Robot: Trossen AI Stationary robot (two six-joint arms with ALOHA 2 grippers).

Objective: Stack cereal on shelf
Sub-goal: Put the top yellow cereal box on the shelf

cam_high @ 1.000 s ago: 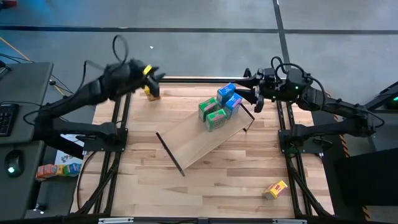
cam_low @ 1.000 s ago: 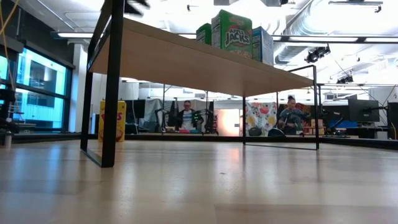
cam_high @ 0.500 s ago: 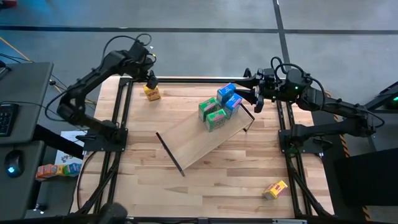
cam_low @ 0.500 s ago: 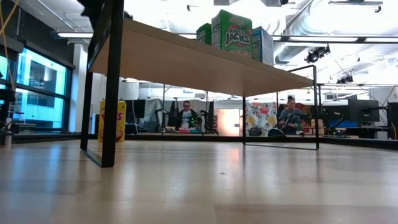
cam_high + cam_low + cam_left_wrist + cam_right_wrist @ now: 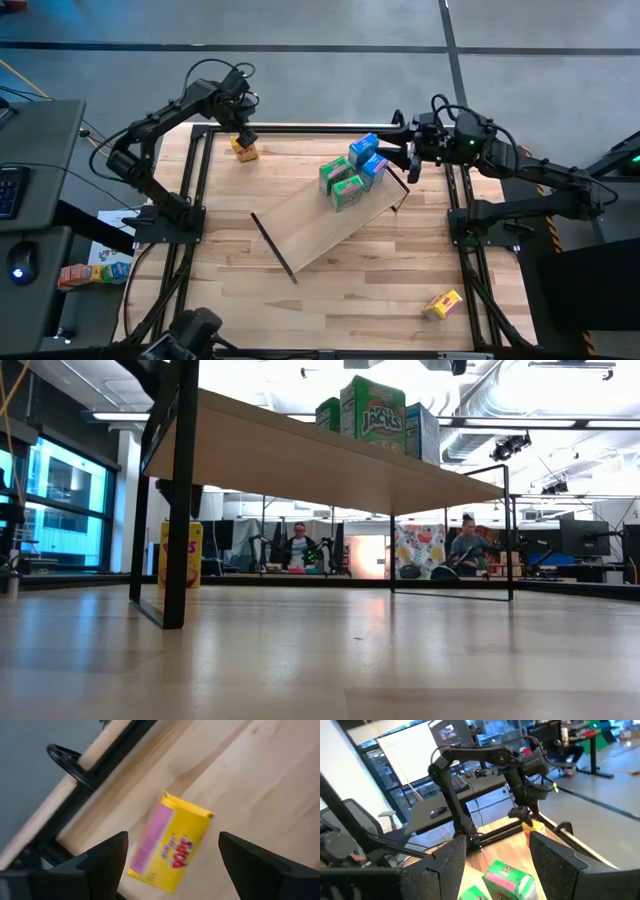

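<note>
We count four blue and green cereal boxes on the pale plywood shelf; our wide-open left gripper hovers over the eleven-o'clock yellow box, another yellow box lies at five o'clock, and the right gripper waits open.

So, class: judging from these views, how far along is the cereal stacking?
Done: four boxes, blue and green, sit grouped on the shelf. In hand: the open left gripper hovers over a yellow box at the table's far left. Left: that box and another yellow one near the front right. The right gripper waits beside the shelf.
</note>
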